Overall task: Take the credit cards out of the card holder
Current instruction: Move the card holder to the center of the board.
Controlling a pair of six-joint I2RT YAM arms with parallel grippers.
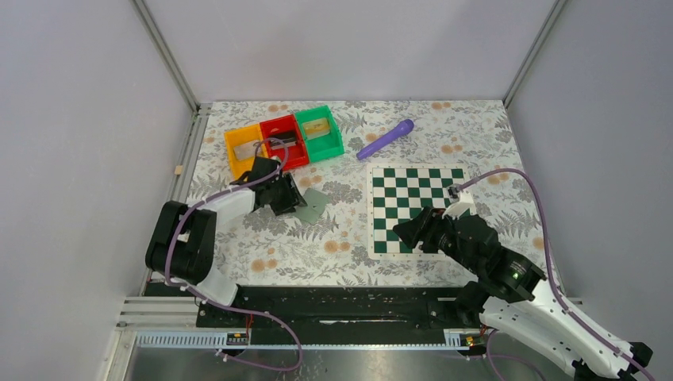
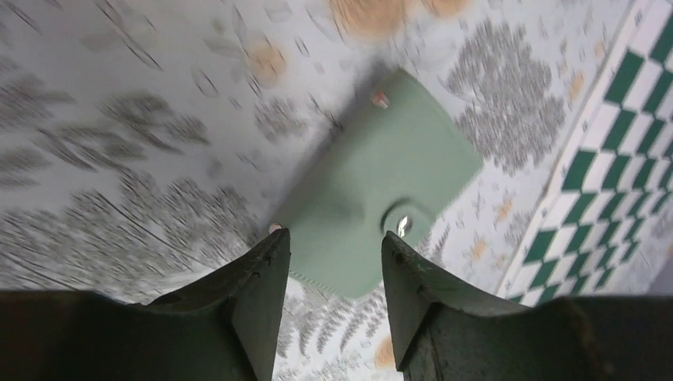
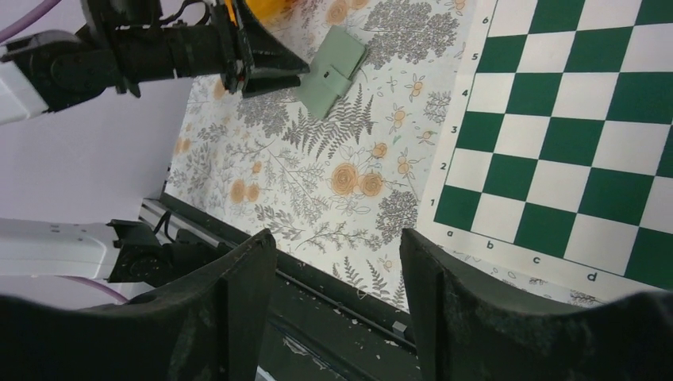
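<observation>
A: How does the left tool (image 2: 335, 242) stand?

B: Spread. Its two dark fingers (image 2: 266, 278) are apart and pinch nothing. The near edge of the holder (image 2: 381, 214) shows in the gap between their tips. I cannot tell whether they touch it, because the wrist view is blurred.

A: And the holder itself?

B: It lies flat on the floral worktop (image 1: 333, 246), folded shut, with its grey-green outside facing up. A strap with a round snap crosses its right edge. It sits cornerwise to the worktop's edges, left of the chessboard (image 1: 417, 210) and apart from it.

A: The right tool (image 3: 337, 242)?

B: Also spread, with nothing between its fingers. It hangs over the near left part of the chessboard, well apart from the holder, and its camera looks across towards the left arm.

A: What lies further out?

B: At the far left, beyond the left tool, three bins stand side by side: orange (image 1: 242, 152), red (image 1: 284, 141) and green (image 1: 320, 131). A purple stick (image 1: 386, 139) lies slanted between the green bin and the chessboard's far edge.
</observation>
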